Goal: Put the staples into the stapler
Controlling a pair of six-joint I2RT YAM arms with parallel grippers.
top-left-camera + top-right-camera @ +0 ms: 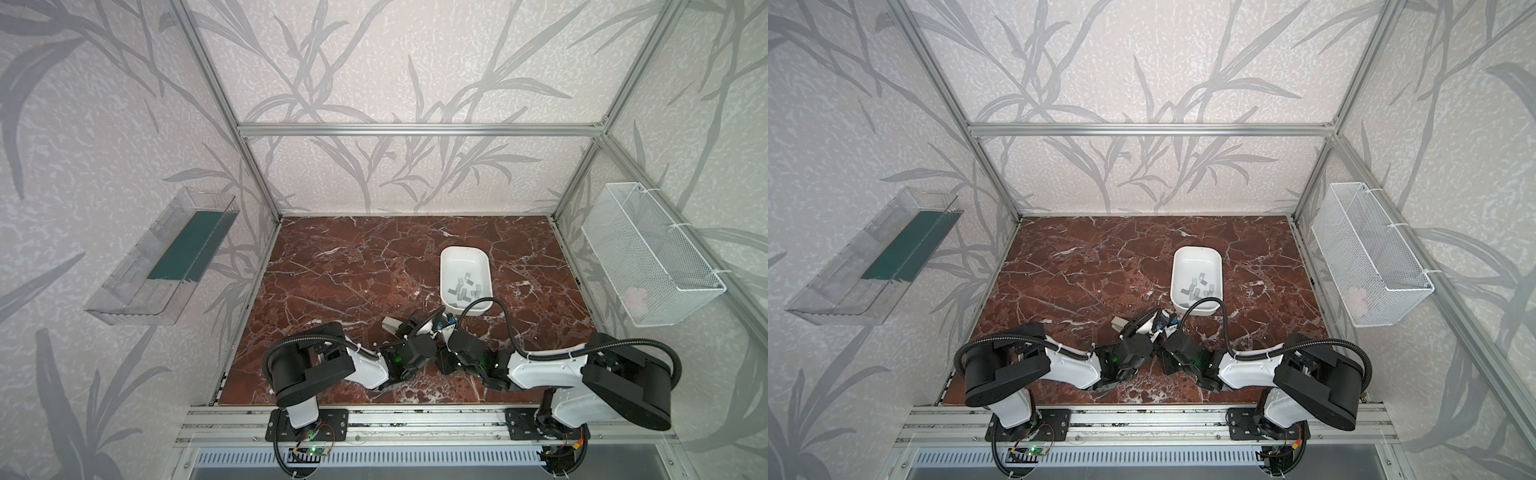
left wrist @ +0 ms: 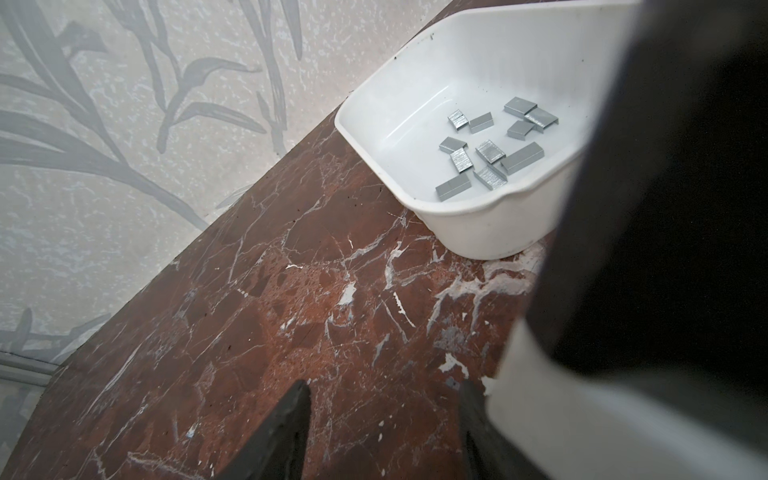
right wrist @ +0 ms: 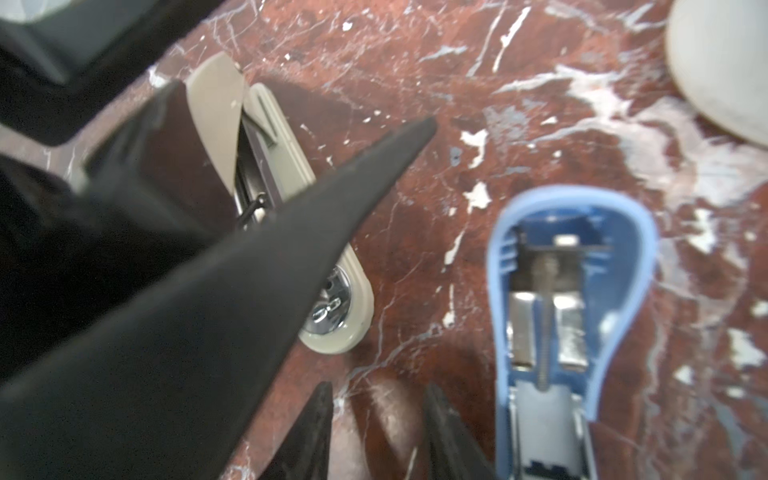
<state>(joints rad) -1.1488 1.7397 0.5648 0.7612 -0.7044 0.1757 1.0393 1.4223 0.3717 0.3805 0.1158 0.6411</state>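
Staples [image 2: 490, 150] plain in tray [image 2: 490, 239]; grey stapler [image 3: 286, 162] half hidden; left claw [image 2: 385, 387], right claw [image 3: 379, 388] apart

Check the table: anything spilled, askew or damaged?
Nothing spilled: the staples all lie jumbled inside the white tub, and I can see none on the table. The blue stapler and the beige stapler are both hinged open, which suits loading. No damage shows.
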